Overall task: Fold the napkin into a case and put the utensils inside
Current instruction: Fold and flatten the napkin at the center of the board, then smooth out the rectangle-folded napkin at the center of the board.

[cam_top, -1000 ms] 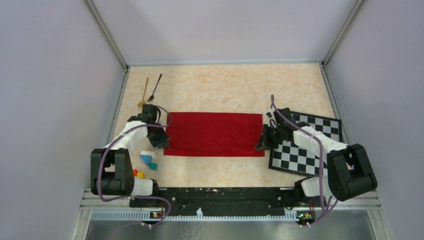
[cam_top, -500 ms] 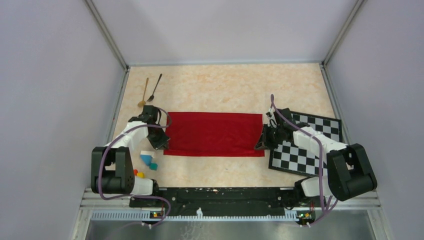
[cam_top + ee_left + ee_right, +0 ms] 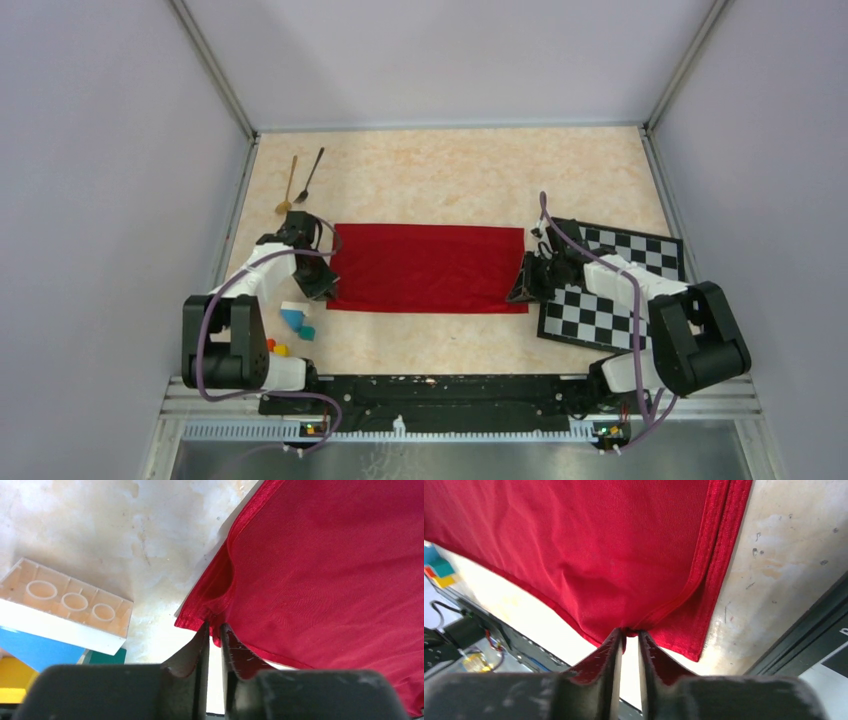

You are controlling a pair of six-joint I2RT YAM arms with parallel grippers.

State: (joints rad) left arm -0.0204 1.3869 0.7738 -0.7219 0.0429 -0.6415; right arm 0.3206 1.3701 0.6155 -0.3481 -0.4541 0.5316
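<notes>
The red napkin [image 3: 428,267] lies folded into a wide rectangle in the middle of the table. My left gripper [image 3: 322,288] is just opening at its near left corner; in the left wrist view [image 3: 214,628] the cloth [image 3: 325,570] is still at the fingertips. My right gripper [image 3: 523,290] is just opening at its near right corner; in the right wrist view [image 3: 630,631] the top layer [image 3: 589,555] is lifted off the layer below. The gold spoon [image 3: 288,184] and the black spoon [image 3: 310,175] lie at the far left, apart from both grippers.
A black-and-white chequered mat [image 3: 610,290] lies to the right under my right arm. Small coloured blocks [image 3: 293,320] sit near the left arm's base; a white block [image 3: 60,605] shows in the left wrist view. Grey walls close in the table.
Both grippers have begun to open at the napkin's near corners. The right gripper has shifted slightly down; the near edge looks a little straighter.
</notes>
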